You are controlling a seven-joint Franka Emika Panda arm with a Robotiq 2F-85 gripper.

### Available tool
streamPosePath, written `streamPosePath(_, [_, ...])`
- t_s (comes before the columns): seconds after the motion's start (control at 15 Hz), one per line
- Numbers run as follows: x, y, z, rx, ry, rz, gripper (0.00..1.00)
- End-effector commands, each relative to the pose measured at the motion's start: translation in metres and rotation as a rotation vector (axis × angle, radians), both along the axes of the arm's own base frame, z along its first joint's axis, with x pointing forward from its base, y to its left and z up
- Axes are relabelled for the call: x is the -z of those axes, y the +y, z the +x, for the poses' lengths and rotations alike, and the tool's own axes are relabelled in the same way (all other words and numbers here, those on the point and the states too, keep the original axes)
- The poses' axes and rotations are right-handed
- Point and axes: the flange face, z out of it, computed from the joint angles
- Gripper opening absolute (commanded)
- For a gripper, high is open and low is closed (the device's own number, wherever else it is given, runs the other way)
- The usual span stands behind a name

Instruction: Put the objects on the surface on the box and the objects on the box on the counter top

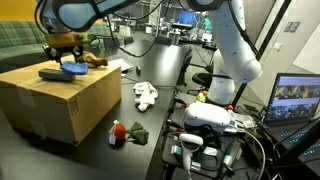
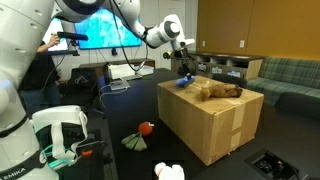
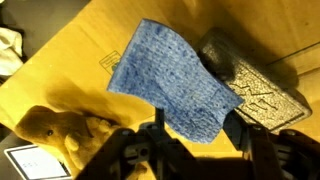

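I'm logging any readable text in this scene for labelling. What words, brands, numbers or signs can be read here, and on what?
None can be read.
Brown cardboard box: a dark printed mark on its top, too blurred to read.
Dark grey rectangular block: embossed lettering, unreadable.
Laptop screen: contents too small to read.
Large wall screen: blue picture, no legible text.

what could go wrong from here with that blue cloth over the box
1. The blue cloth hangs loosely from the end effector, seemingly pinched at one edge, so it could slip free onto the box.
2. Its drooping end reaches the grey block and may drag it.
3. The brown plush toy sits close by; a swing could knock it off.
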Motion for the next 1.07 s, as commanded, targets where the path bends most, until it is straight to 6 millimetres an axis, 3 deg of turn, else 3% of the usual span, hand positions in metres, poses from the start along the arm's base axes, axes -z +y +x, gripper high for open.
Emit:
streamPosePath(0.0, [-0.009, -0.022, 0.025, 0.074, -0.020, -0.033, 0.35])
streamPosePath(0.47, [-0.023, -0.115, 0.055, 0.179, -0.008, 0.066, 0.35])
streamPosePath(0.67, [-0.019, -0.127, 0.059, 0.204, 0.007, 0.084, 0.35])
streamPosePath(0.73, [-0.017, -0.126, 0.059, 0.206, 0.015, 0.092, 0.59])
streamPosePath(0.87, [-0.012, -0.120, 0.059, 0.195, 0.038, 0.098, 0.84])
streamPosePath(1.0, [0.026, -0.138, 0.075, 0.183, 0.059, 0.101, 0.92])
